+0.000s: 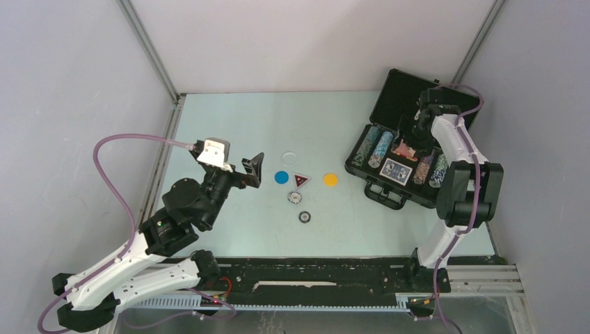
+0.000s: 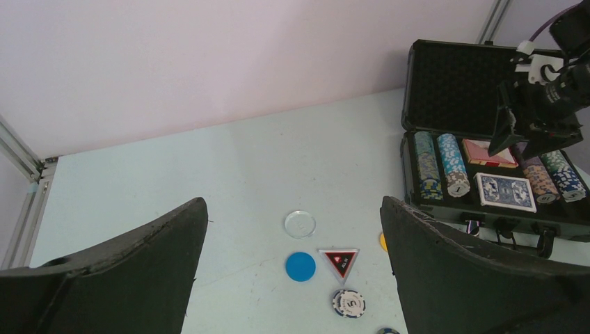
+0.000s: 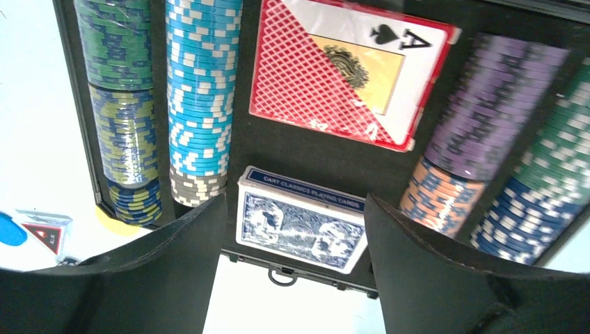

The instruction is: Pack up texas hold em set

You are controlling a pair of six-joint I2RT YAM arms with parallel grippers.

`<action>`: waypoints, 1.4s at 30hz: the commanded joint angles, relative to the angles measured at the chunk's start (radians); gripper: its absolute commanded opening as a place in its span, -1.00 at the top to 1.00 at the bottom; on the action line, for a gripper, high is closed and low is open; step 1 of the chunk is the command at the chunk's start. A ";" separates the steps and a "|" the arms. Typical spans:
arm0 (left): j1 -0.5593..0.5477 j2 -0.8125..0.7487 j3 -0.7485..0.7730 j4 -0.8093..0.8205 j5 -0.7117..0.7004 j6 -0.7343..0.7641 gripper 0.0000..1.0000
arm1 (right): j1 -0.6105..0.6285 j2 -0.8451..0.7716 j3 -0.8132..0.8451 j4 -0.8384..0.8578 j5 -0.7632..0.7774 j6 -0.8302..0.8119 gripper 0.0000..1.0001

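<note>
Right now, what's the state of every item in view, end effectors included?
briefcase: open, lid up
chip rows: seated in the case slots
red deck: in the case, slightly askew
blue deck: in the case
clear disc: loose on the table
blue disc: loose on the table
red triangle: loose on the table
yellow disc: loose on the table
two loose chips: flat on the table
left end effector: open, empty
right end effector: open, empty, over the case
</note>
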 commanded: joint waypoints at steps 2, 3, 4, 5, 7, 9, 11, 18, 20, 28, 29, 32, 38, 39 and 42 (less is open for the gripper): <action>0.007 -0.003 -0.002 0.017 0.003 -0.012 -1.00 | -0.004 -0.064 -0.109 -0.003 0.006 0.005 -0.41; 0.008 -0.002 -0.002 0.017 0.004 -0.013 -1.00 | -0.003 -0.062 -0.139 0.017 -0.008 0.013 -0.32; 0.008 -0.001 -0.003 0.017 0.004 -0.013 -1.00 | -0.003 -0.058 -0.165 0.035 -0.020 0.019 -0.25; 0.008 -0.001 -0.003 0.015 0.003 -0.012 -1.00 | -0.001 -0.053 -0.191 0.061 -0.027 0.028 -0.21; 0.008 0.001 -0.003 0.015 0.002 -0.013 -1.00 | 0.003 -0.038 -0.228 0.098 -0.028 0.037 -0.20; 0.008 0.000 -0.003 0.015 0.002 -0.012 -1.00 | 0.004 0.000 -0.249 0.123 -0.027 0.039 -0.20; 0.007 -0.002 -0.003 0.015 0.001 -0.012 -1.00 | 0.004 0.037 -0.252 0.120 -0.011 0.038 -0.16; 0.008 0.003 -0.002 0.015 0.003 -0.012 -1.00 | 0.029 -0.016 -0.187 0.088 0.011 0.026 -0.21; 0.009 0.004 -0.001 0.015 0.007 -0.013 -1.00 | 0.054 -0.040 -0.129 0.055 0.050 0.025 -0.27; 0.009 0.001 -0.002 0.014 -0.004 -0.010 -1.00 | 0.119 0.010 -0.048 0.051 0.110 0.057 -0.14; 0.009 0.001 -0.001 0.014 -0.004 -0.010 -1.00 | 0.129 0.036 -0.046 0.044 0.130 0.058 -0.13; 0.009 -0.002 -0.001 0.014 -0.002 -0.010 -1.00 | 0.176 0.085 -0.080 0.037 0.221 0.059 -0.12; 0.009 -0.006 -0.003 0.014 -0.002 -0.011 -1.00 | 0.189 0.067 -0.187 0.075 0.296 0.079 0.04; 0.008 -0.006 -0.003 0.014 0.001 -0.012 -1.00 | 0.188 0.055 -0.181 0.077 0.290 0.077 0.04; 0.009 -0.006 -0.001 0.012 0.006 -0.014 -1.00 | 0.185 0.020 -0.131 0.053 0.284 0.067 0.04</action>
